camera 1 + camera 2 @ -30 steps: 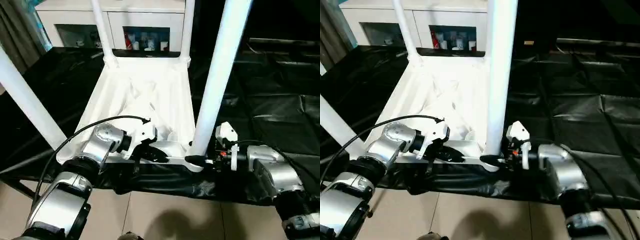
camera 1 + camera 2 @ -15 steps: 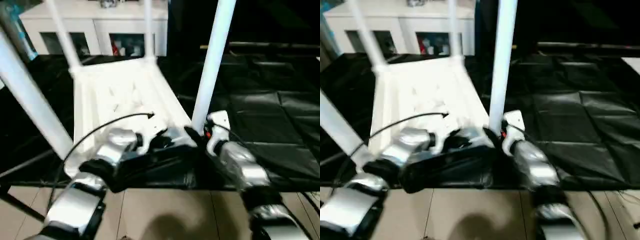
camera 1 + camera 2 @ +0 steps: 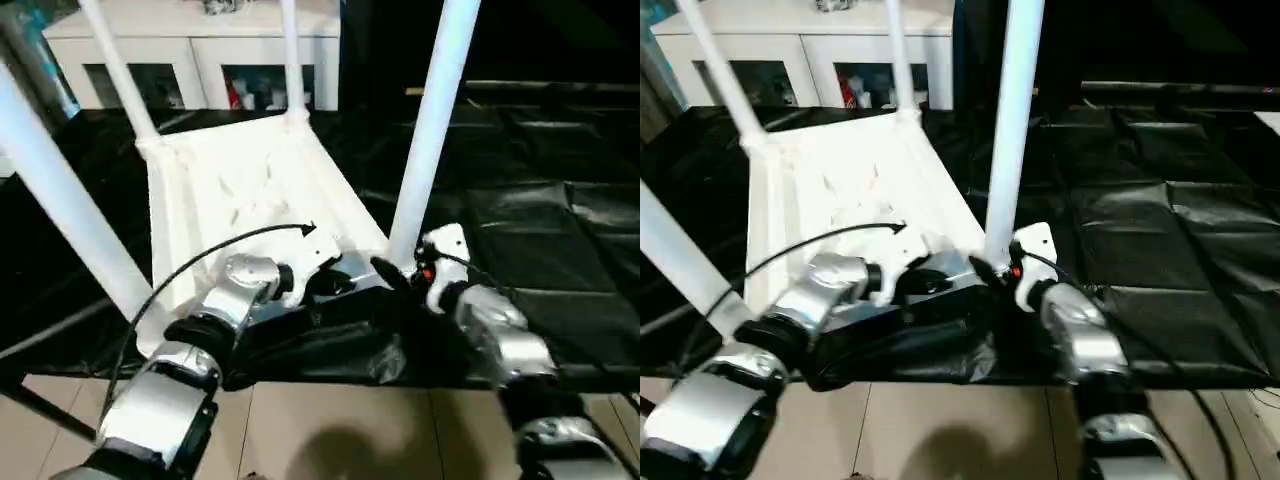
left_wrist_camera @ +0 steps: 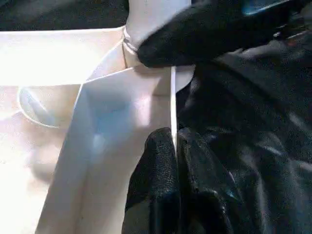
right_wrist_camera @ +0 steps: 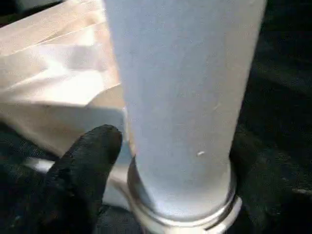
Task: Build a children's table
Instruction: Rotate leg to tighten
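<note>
Children's table [image 3: 240, 190] lies upside down on black-draped work table [image 3: 540, 230]; left gripper [image 4: 174, 146] pinches its near rim, right gripper [image 5: 161, 161], fingers spread, straddles base of upright near-right leg [image 3: 425, 140].

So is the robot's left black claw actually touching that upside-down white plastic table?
Touching. In the left wrist view, the left gripper has its two black fingers pinched shut on the thin rim of the white plastic table.
</note>
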Motion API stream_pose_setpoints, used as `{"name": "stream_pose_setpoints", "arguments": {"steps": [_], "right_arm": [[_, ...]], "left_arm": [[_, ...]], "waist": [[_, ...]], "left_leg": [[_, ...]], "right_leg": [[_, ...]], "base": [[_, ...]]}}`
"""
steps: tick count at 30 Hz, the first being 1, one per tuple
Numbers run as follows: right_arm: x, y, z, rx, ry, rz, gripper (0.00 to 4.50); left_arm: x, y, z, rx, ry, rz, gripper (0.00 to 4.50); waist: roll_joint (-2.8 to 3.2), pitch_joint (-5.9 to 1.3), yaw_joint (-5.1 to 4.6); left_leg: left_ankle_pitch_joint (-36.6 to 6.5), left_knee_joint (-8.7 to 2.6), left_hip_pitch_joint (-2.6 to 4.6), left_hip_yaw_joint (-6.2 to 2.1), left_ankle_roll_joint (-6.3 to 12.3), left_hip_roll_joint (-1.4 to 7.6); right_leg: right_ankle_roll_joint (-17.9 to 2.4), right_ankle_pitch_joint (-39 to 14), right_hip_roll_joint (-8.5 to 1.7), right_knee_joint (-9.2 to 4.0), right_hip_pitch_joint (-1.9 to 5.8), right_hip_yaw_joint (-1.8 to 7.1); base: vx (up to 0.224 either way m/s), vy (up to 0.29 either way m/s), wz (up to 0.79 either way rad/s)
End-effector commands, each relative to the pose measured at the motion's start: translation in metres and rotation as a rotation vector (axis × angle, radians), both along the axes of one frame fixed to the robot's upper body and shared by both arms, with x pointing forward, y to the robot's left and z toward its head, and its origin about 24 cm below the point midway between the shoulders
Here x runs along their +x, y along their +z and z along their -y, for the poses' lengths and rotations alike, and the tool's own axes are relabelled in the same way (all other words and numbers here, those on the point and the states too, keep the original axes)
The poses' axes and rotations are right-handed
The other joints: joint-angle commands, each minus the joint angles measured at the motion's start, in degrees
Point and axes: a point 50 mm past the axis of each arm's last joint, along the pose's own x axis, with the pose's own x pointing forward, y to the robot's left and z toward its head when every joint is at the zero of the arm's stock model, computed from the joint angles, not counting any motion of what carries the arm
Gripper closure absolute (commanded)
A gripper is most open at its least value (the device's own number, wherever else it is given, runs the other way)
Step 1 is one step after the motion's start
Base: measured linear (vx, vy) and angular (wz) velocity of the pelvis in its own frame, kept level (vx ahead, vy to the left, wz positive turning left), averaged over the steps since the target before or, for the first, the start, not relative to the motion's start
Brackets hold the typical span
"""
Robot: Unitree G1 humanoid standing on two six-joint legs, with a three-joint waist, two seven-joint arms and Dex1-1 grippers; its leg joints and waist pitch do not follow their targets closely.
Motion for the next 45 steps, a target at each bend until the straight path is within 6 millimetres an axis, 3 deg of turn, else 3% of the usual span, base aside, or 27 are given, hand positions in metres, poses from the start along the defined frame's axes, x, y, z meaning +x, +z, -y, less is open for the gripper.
{"name": "stream_pose_setpoints", "arguments": {"steps": [1, 3, 7, 10, 11, 13, 17, 19, 20, 27, 31, 34, 35, 36, 37, 39, 40, 42, 45], "right_arm": [[-0.017, -0.005, -0.031, -0.007, 0.318, -0.043, 0.82], [-0.020, -0.001, -0.020, -0.032, 0.384, -0.035, 0.82], [-0.022, 0.008, -0.006, -0.021, 0.450, -0.044, 0.82], [-0.027, 0.012, -0.001, -0.008, 0.528, -0.072, 0.82], [-0.029, 0.012, 0.001, -0.014, 0.553, -0.082, 0.97], [-0.030, 0.013, 0.003, -0.012, 0.573, -0.095, 0.97], [-0.034, 0.012, 0.002, -0.004, 0.627, -0.132, 1.32], [-0.037, 0.011, 0.000, -0.003, 0.642, -0.146, 1.55], [-0.037, 0.011, 0.000, -0.003, 0.642, -0.147, 1.66], [-0.044, 0.003, -0.003, 0.008, 0.620, -0.172, 1.95], [-0.044, 0.003, -0.003, 0.008, 0.620, -0.172, 1.95], [-0.044, 0.001, -0.004, 0.006, 0.595, -0.172, 1.99], [-0.032, -0.008, -0.009, 0.033, 0.346, -0.159, 1.99], [-0.024, -0.017, -0.013, 0.052, 0.166, -0.168, 2.01], [-0.019, -0.023, -0.019, 0.076, 0.015, -0.186, 2.02], [-0.014, -0.027, -0.031, 0.099, -0.092, -0.201, 2.03], [-0.013, -0.027, -0.036, 0.104, -0.107, -0.201, 2.03], [-0.011, -0.024, -0.046, 0.116, -0.092, -0.191, 2.03], [-0.010, -0.021, -0.054, 0.119, -0.061, -0.176, 2.03]], "left_arm": [[-0.009, 0.005, 0.015, -0.034, -0.173, 0.004, 4.50], [-0.012, 0.004, 0.004, -0.012, -0.226, -0.024, 4.50], [-0.018, 0.004, -0.010, 0.005, -0.311, -0.093, 4.50], [-0.022, 0.003, -0.017, 0.011, -0.357, -0.118, 4.50], [-0.022, 0.003, -0.019, 0.014, -0.364, -0.123, 4.50], [-0.023, 0.004, -0.020, 0.014, -0.369, -0.129, 4.50], [-0.024, 0.006, -0.019, -0.002, -0.376, -0.138, 4.50], [-0.025, 0.006, -0.018, -0.007, -0.380, -0.142, 4.50], [-0.025, 0.006, -0.018, -0.007, -0.380, -0.142, 4.50], [-0.023, 0.006, -0.012, -0.026, -0.338, -0.119, 4.50], [-0.023, 0.006, -0.012, -0.026, -0.338, -0.119, 4.50], [-0.022, 0.006, -0.010, -0.028, -0.316, -0.111, 4.50], [-0.009, 0.008, 0.002, -0.044, -0.166, -0.051, 4.50], [-0.001, 0.011, 0.011, -0.053, -0.057, -0.011, 4.50], [0.004, 0.013, 0.021, -0.068, 0.028, 0.016, 4.50], [0.007, 0.015, 0.033, -0.092, 0.089, 0.031, 4.50], [0.007, 0.016, 0.037, -0.103, 0.099, 0.034, 4.50], [0.006, 0.018, 0.041, -0.115, 0.097, 0.037, 4.50], [0.005, 0.018, 0.042, -0.117, 0.092, 0.040, 4.50]], "waist": [[-1.24, -2.85, 0.36], [-1.09, -3.13, 0.68], [-1.09, -3.89, 0.97], [-1.12, -4.34, 1.98], [-1.42, -4.20, 2.10], [-1.18, -3.79, 2.32], [-1.11, -3.10, 2.23], [-0.87, -2.93, 2.22], [-1.03, -2.97, 2.16], [-0.64, -3.44, 2.29], [-0.73, -3.28, 2.37], [-0.67, -3.36, 2.32], [-1.41, -3.28, 2.20], [-1.04, -3.10, 2.14], [-1.19, -2.47, 1.00], [-1.37, -2.54, 0.54], [-1.63, -2.56, 0.02], [-2.23, -2.32, -0.21], [-2.11, -2.51, 0.12]], "left_leg": [[-13.6, -3.87, 0.21, -1.64, 3.97, 3.75], [-11.2, -3.54, 0.12, -1.60, 4.84, 3.85], [-3.4, -2.23, -0.32, -1.38, 9.39, 3.71], [-0.3, -1.37, -0.35, -1.41, 11.74, 3.92], [-0.3, -1.37, -0.52, -1.42, 11.92, 3.93], [-2.8, -1.64, -0.56, -1.49, 11.12, 4.13], [-11.7, -2.73, -0.11, -1.55, 5.54, 4.41], [-13.6, -3.01, 0.17, -1.55, 3.88, 4.47], [-13.9, -3.04, 0.23, -1.52, 3.18, 4.41], [-9.2, -2.48, -0.06, -1.45, 4.60, 4.13], [-11.5, -2.67, -0.02, -1.52, 3.88, 4.14], [-10.9, -2.67, -0.03, -1.56, 3.74, 4.19], [-10.9, -2.71, -0.03, -1.46, 3.89, 4.22], [-10.8, -2.72, -0.04, -1.43, 3.55, 4.15], [-18.2, -3.54, 0.55, -1.97, -0.88, 3.80], [-20.3, -3.72, 0.90, -2.34, -2.62, 3.71], [-19.5, -3.97, 0.54, -2.34, -1.78, 3.76], [-19.6, -3.97, 0.67, -2.07, -0.27, 3.52], [-17.4, -3.82, 0.60, -2.01, 1.02, 3.50]], "right_leg": [[-11.9, -13.9, -4.29, -4.21, 1.85, 2.55], [-12.6, -10.4, -4.36, -3.65, 1.91, 2.57], [-16.8, 6.1, -3.93, -1.46, 1.85, 2.25], [-17.6, 11.2, -4.02, -0.53, 1.49, 2.19], [-17.5, 11.0, -3.95, -0.50, 1.45, 2.13], [-17.0, 5.7, -4.08, -0.95, 1.21, 2.03], [-15.4, -7.7, -4.19, -2.25, 1.05, 2.33], [-14.8, -10.4, -4.28, -2.63, 0.88, 2.55], [-14.6, -10.4, -4.30, -2.66, 0.95, 2.66], [-14.9, -2.5, -4.17, -1.97, 1.22, 2.58], [-14.4, -7.2, -4.30, -2.46, 1.23, 2.56], [-14.3, -6.1, -4.20, -2.31, 1.22, 2.56], [-14.3, -6.1, -4.16, -2.38, 1.21, 2.57], [-14.2, -6.7, -4.17, -2.37, 0.81, 2.69], [-12.6, -18.2, -4.46, -3.42, 0.43, 2.56], [-10.8, -24.1, -4.76, -3.86, 0.53, 2.51], [-9.5, -22.9, -4.62, -4.34, 0.94, 2.62], [-9.2, -23.1, -4.53, -4.82, 0.76, 2.75], [-8.4, -23.7, -4.77, -4.95, 0.89, 2.91]], "base": [[0.000, 0.000, 0.00], [0.027, -0.010, 0.00], [0.043, -0.010, 0.00], [0.000, 0.000, 0.00], [0.000, 0.000, 0.00], [0.000, 0.000, 0.00], [0.000, 0.000, 0.00], [0.000, 0.000, 0.00], [0.000, 0.000, 0.00], [0.000, 0.000, 0.00], [0.000, 0.000, 0.00], [0.000, 0.000, 0.00], [0.000, 0.000, 0.00], [0.000, 0.000, 0.00], [0.000, 0.000, 0.00], [0.000, 0.000, 0.00], [0.000, 0.000, 0.00], [0.000, 0.000, 0.00], [0.000, 0.000, 0.00]]}}
